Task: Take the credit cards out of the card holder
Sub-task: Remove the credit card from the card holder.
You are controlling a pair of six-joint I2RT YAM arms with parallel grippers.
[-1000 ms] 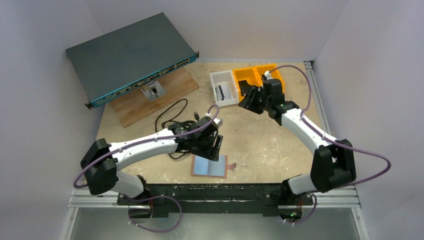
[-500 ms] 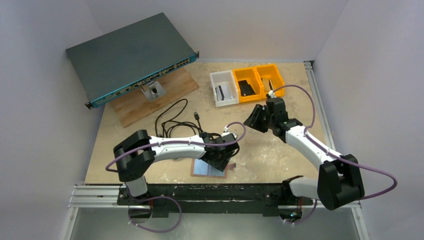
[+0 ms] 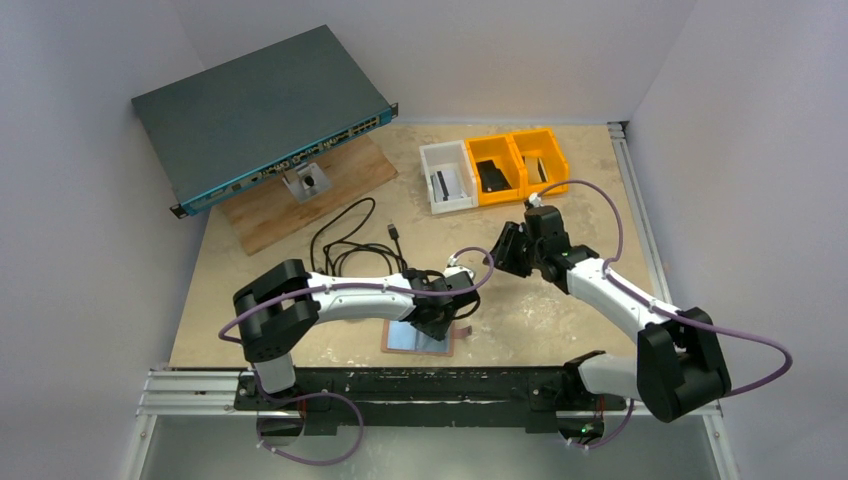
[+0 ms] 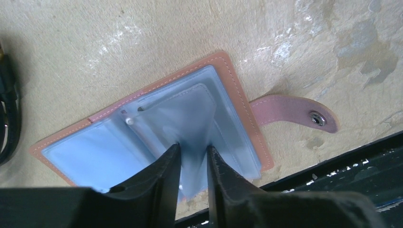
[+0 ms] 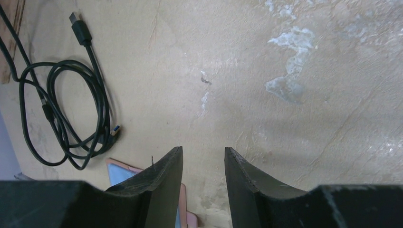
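Near edge of the surface (image 3: 560, 300): card holder (image 4: 237, 95) open flat, clear pockets up, snap tab (image 4: 294, 110) out to one side. Left gripper (image 4: 192, 149) directly above it, jaws closed narrow on a lifted clear pocket (image 4: 190, 118), which bunches between them. Not discernible whether a card sits inside that pocket or only the plastic is caught.

For a clean extraction: pinch on the card's exposed edge, not the sleeve alone; pull along the pocket's open side, low and straight, so the holder does not ride up. If it does lift, press down on the far leaf or the tab with the other arm.

Further in: right gripper (image 5: 203, 152) above bare surface just beyond the holder, jaws moderately apart and empty, well placed for that hold-down. Beside it, coiled black cable (image 5: 62, 114); keep clear during the pull.

Far side: white bin (image 3: 428, 180) with a white, black-striped card (image 3: 450, 182) already inside, likely the drop point; orange bins (image 3: 520, 145) just beside it.
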